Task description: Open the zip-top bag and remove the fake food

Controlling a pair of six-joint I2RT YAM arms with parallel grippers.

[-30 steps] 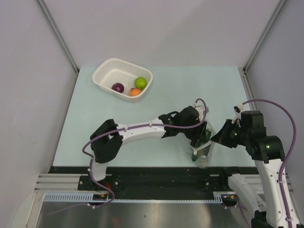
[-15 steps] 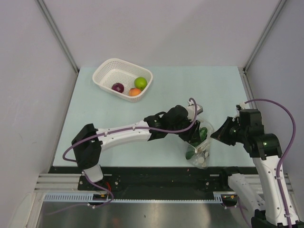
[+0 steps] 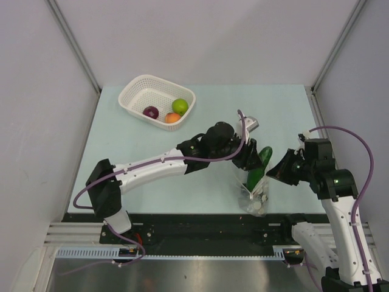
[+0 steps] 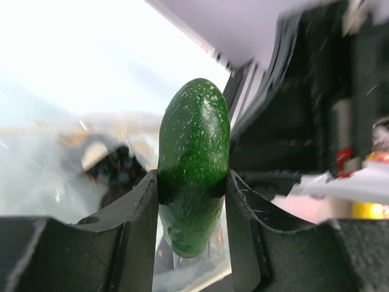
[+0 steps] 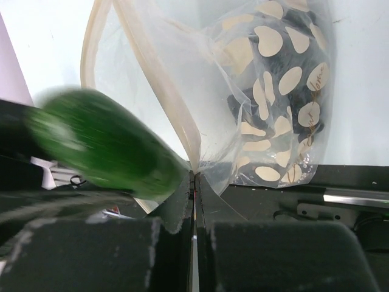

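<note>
A: State of left gripper (image 4: 193, 182)?
B: Pinching the cucumber (image 4: 194, 131) across its middle, one finger on each side. The upper end stands clear above the fingers. From above it leans over the zip-top bag (image 3: 258, 198), lower end at the mouth. Can't tell if it's clear of the opening.
A: And right gripper (image 5: 194, 181)?
B: Pressed together on the edge of the bag's mouth, on the bag's right side.
A: Any text?
B: The polka-dot panel (image 5: 285, 79) has thin script on a couple of dots, too small to read. Left wrist view shows a red-and-yellow label (image 4: 371, 210) at its right edge, blurred and unreadable.
A: Anything inside the bag?
B: A dark lump (image 4: 118, 173) shows through the plastic. It's blurred, so I can't say what it is.
A: Layout and clearance?
B: The bag sits right of centre, close to the near edge of the table (image 3: 121, 164). The basket (image 3: 135, 91) is far left, well apart from it. It holds the lime-green ball (image 3: 180, 106), orange-red fruit (image 3: 172, 118) and purple onion piece (image 3: 151, 112). There's bare tabletop between basket and bag, and along the far right. The walls (image 3: 36, 121) run along the left and right edges.
</note>
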